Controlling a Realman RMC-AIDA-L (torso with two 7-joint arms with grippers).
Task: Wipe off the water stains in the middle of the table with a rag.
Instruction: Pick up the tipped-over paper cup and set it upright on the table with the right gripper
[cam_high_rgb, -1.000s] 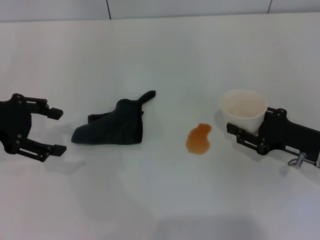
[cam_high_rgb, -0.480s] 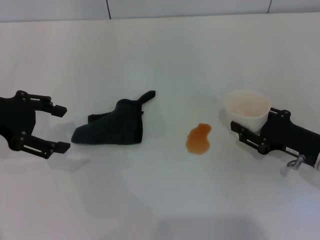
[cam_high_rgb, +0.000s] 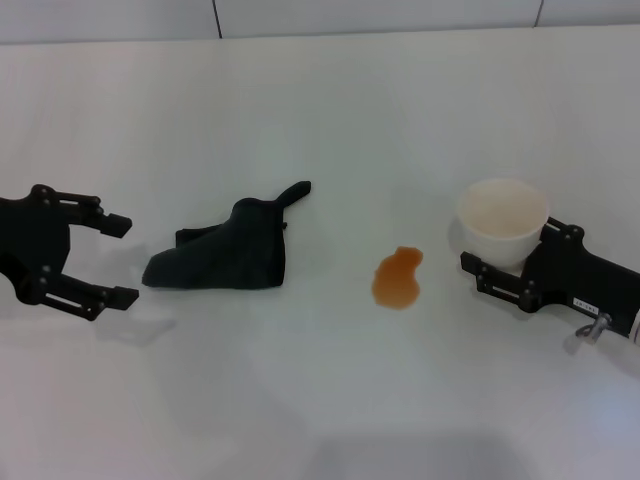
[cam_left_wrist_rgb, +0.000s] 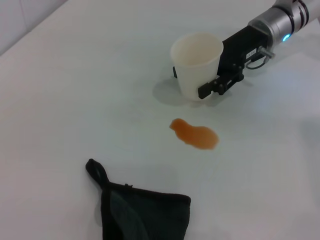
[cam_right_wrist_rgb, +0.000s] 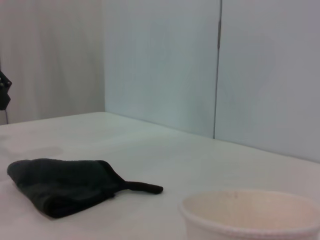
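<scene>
Water stains (cam_high_rgb: 398, 278) sit as one orange-brown puddle near the middle of the white table (cam_high_rgb: 330, 110), untouched and irregular in outline. To its left, apart from it, a dark rag (cam_high_rgb: 222, 256) lies crumpled flat on the surface, one thin corner trailing toward the far side. The rag also shows in the left wrist view (cam_left_wrist_rgb: 140, 212) and, low on the tabletop, in the right wrist view (cam_right_wrist_rgb: 62, 186).

At the left edge, the left gripper (cam_high_rgb: 115, 260) hovers just beside the rag with its two black fingers spread wide, holding nothing; the rag lies clear of both fingertips.

On the right, the right gripper (cam_high_rgb: 495, 278) is opening around a white paper cup (cam_high_rgb: 503, 220), which stands upright to the right of the puddle and close to it without touching. The left wrist view shows the cup (cam_left_wrist_rgb: 196, 65) low on its wall between the right gripper's opening fingers, with the puddle (cam_left_wrist_rgb: 195, 134) between cup and rag. The cup's rim (cam_right_wrist_rgb: 252, 209) fills the near corner of the right wrist view.
</scene>
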